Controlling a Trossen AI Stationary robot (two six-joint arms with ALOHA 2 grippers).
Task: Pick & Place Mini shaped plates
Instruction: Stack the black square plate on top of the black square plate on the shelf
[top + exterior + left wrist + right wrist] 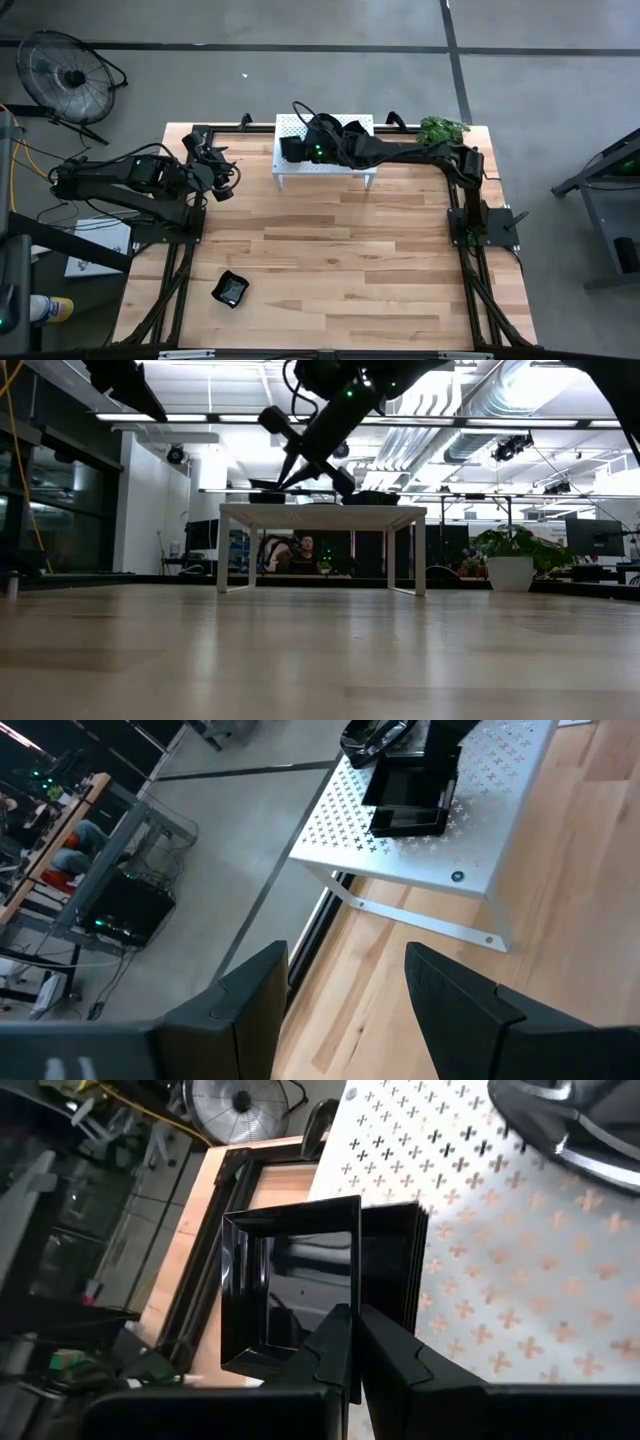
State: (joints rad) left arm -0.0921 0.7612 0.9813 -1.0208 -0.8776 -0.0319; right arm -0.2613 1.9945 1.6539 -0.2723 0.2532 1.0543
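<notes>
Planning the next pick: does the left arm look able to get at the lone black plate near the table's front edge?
Probably yes. The plate lies alone on bare wood on the left arm's side, nothing beside it. The left gripper is open and empty; the right gripper is busy over the white stand.

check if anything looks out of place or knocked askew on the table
One mini plate lies alone on the near left of the wooden table, turned at an angle, far from the rest on the white stand. There the right gripper is shut on a square plate. Nothing looks spilled or broken.
</notes>
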